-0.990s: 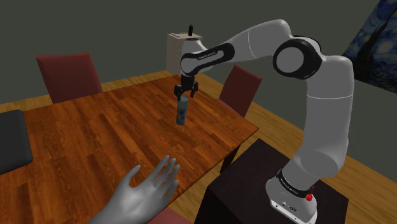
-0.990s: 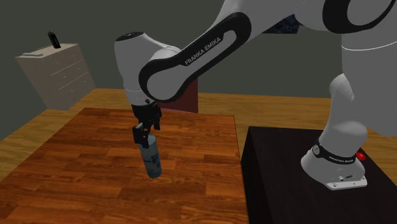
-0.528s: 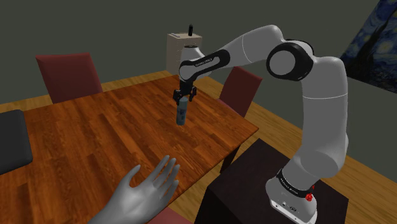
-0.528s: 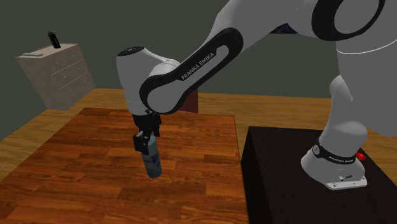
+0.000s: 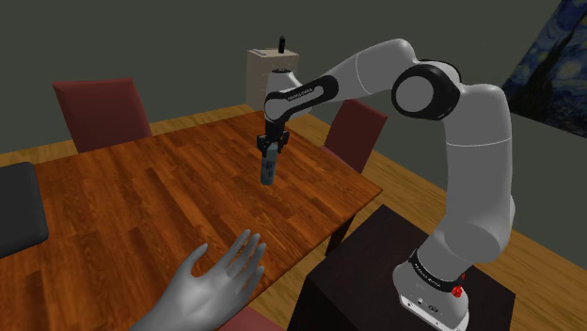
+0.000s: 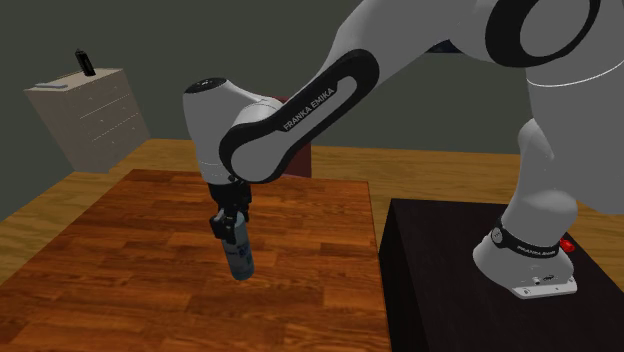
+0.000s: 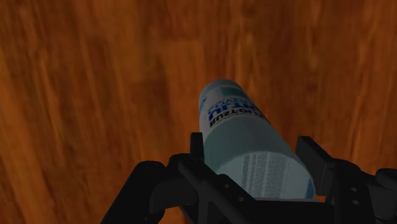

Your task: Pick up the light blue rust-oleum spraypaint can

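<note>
The light blue spray can [image 5: 269, 169] stands on the wooden table [image 5: 132, 207], near its far right part in the shoulder view. From above, my black gripper [image 5: 270, 148] is down over the can's top, shut on it. In the second exterior view the can [image 6: 240, 258] leans slightly under the gripper [image 6: 231, 226], its base on the table [image 6: 120, 280]. The wrist view has both fingers pressed against the sides of the can [image 7: 245, 137], gripper [image 7: 254, 159], with printed lettering facing the camera.
Maroon chairs [image 5: 102, 111] [image 5: 356, 132] stand at the table's far side. A pale dresser [image 6: 88, 112] with a dark can [image 6: 85, 62] on top is against the wall. A grey model hand [image 5: 212, 282] lies at the table's near edge. The dark stand [image 5: 395, 282] is at the lower right.
The gripper came down over the can's top and its fingers went from open to shut on the can. The can stays on the table.
</note>
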`<action>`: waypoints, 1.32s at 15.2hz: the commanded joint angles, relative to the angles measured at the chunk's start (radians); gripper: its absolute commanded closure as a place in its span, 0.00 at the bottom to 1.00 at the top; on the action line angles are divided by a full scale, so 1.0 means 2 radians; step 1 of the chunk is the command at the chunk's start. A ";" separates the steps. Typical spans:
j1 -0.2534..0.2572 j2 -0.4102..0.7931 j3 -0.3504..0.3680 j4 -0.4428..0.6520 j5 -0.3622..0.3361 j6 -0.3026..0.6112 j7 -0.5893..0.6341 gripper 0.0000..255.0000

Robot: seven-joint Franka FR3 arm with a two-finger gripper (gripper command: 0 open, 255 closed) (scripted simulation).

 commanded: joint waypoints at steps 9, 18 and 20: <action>0.000 -0.018 0.001 0.005 0.001 -0.025 -0.001 1.00; -0.001 -0.045 0.002 0.027 0.003 -0.073 -0.002 1.00; -0.001 -0.048 0.002 0.031 0.004 -0.080 -0.002 1.00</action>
